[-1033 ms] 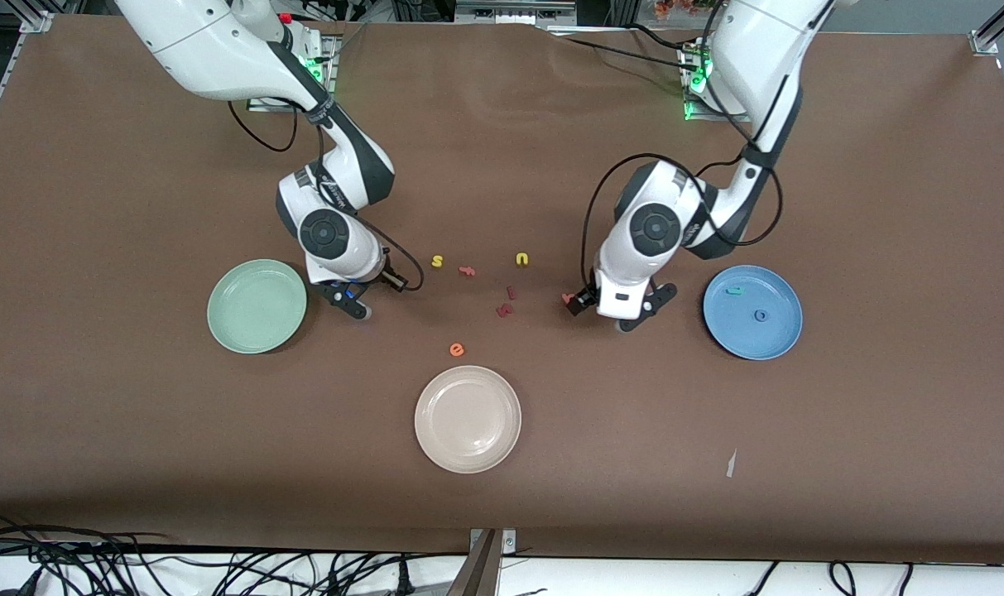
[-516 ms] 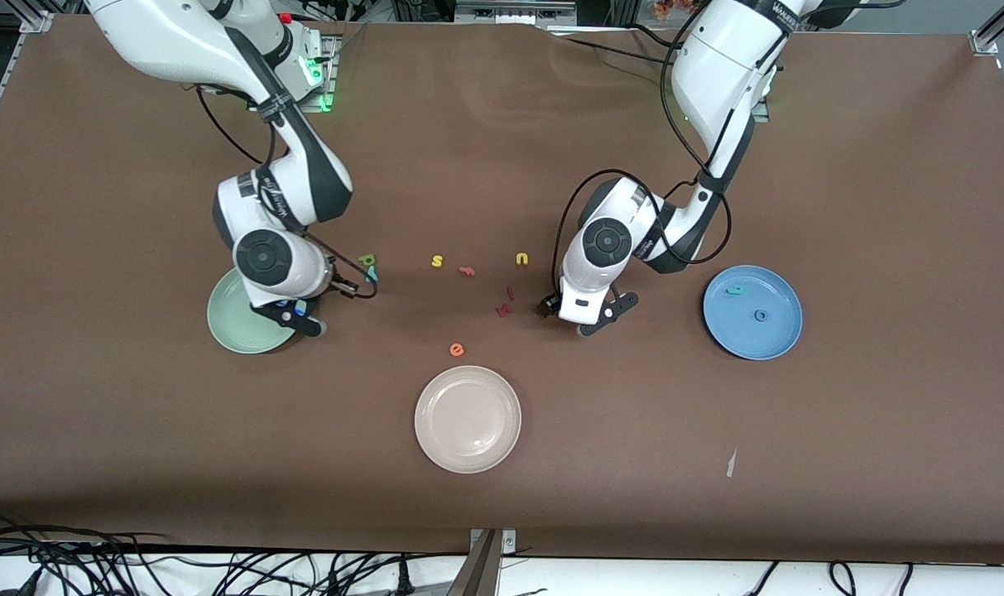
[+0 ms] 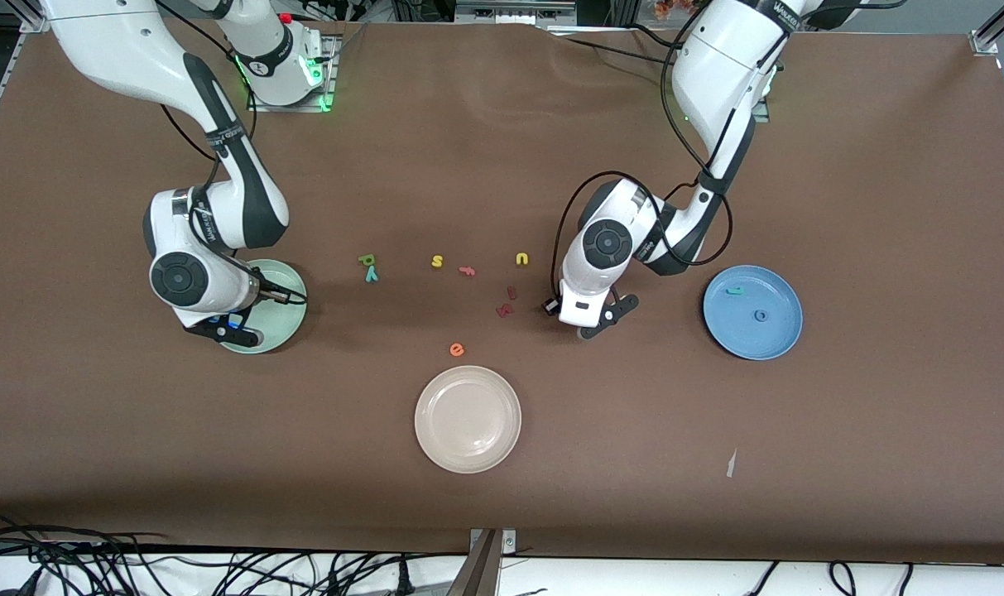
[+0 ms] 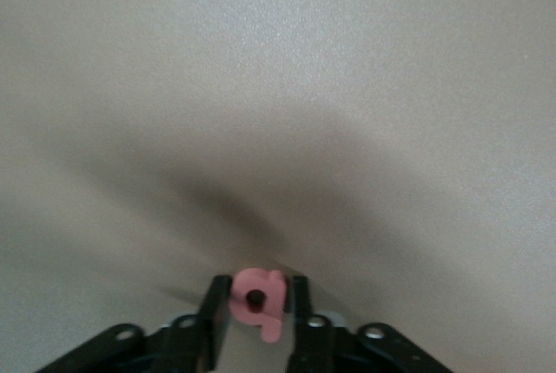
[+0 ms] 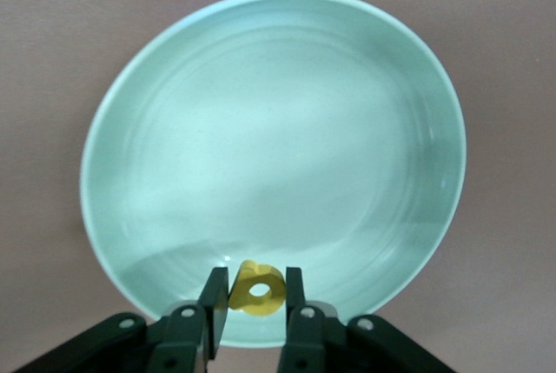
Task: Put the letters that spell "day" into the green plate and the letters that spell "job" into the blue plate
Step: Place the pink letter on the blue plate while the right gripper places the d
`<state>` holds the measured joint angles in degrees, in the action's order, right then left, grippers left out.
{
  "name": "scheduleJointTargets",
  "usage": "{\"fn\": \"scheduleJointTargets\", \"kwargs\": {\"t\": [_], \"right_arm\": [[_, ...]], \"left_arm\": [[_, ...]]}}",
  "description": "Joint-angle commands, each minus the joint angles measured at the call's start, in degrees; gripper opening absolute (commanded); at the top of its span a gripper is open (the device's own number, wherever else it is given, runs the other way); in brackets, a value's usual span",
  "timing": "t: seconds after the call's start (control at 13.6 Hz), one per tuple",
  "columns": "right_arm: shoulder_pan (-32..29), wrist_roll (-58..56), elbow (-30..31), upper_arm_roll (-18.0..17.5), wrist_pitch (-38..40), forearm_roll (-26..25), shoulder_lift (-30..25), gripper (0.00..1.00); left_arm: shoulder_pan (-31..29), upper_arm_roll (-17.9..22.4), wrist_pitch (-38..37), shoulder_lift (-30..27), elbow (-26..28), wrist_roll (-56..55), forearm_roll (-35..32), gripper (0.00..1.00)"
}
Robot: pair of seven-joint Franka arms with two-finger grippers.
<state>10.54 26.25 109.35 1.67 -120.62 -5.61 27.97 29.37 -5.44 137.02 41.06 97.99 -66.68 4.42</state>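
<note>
Brown table (image 3: 502, 149). Right gripper (image 5: 252, 308) clamps yellow "a" (image 5: 258, 289) over green plate (image 3: 286, 319), frame mid-left. Left gripper (image 4: 256, 321) pinches pink "b" (image 4: 257, 302), frame centre. Blue plate (image 3: 779, 339) mid-right.

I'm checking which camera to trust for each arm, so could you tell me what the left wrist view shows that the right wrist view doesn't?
Only the left wrist view shows the salmon-pink "b" between the left gripper fingers, close above bare brown table.

Only the right wrist view shows the green plate, with the yellow "a" between the right gripper fingers over the plate's rim.

Both show a black two-finger gripper closed around one small foam letter, and brown tabletop.
</note>
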Motion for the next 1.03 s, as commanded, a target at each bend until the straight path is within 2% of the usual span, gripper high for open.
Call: {"fn": "scheduleJointTargets", "kwargs": {"t": [0.0, 0.15, 0.3, 0.44, 0.59, 0.81, 0.96], "right_arm": [[0.5, -0.1, 1.8, 0.0, -0.6, 4.6, -1.7, 0.71], [0.7, 0.1, 1.8, -0.3, -0.4, 6.6, -2.0, 0.72], [0.9, 4.1, 1.7, -1.9, -0.4, 6.6, -2.0, 0.72], [1.5, 8.7, 1.6, -4.7, -0.9, 6.5, -1.9, 0.72], [4.0, 10.0, 1.5, -5.0, -1.5, 6.5, -1.4, 0.72], [7.8, 13.2, 1.7, -5.0, -3.5, 6.5, -0.6, 0.72], [9.4, 15.1, 2.0, -5.0, -5.4, 6.5, 0.4, 0.72]], "left_arm": [[0.3, 0.6, -0.6, 0.8, -0.3, -1.2, -1.7, 0.00], [-0.6, 0.7, -1.9, 0.0, -0.3, -0.6, -1.7, 0.00], [-4.3, 0.6, -10.9, -3.5, -1.6, 4.2, -2.6, 0.00], [-8.3, 0.6, -20.0, -7.6, -1.8, 13.1, -2.6, 0.00], [-13.0, 0.6, -26.5, -10.7, -1.3, 23.6, -2.6, 0.00], [-19.8, 0.6, -31.7, -13.4, -0.7, 39.1, -2.6, 0.00], [-23.2, 0.6, -32.1, -13.7, 0.3, 49.8, -2.6, 0.00]]}}
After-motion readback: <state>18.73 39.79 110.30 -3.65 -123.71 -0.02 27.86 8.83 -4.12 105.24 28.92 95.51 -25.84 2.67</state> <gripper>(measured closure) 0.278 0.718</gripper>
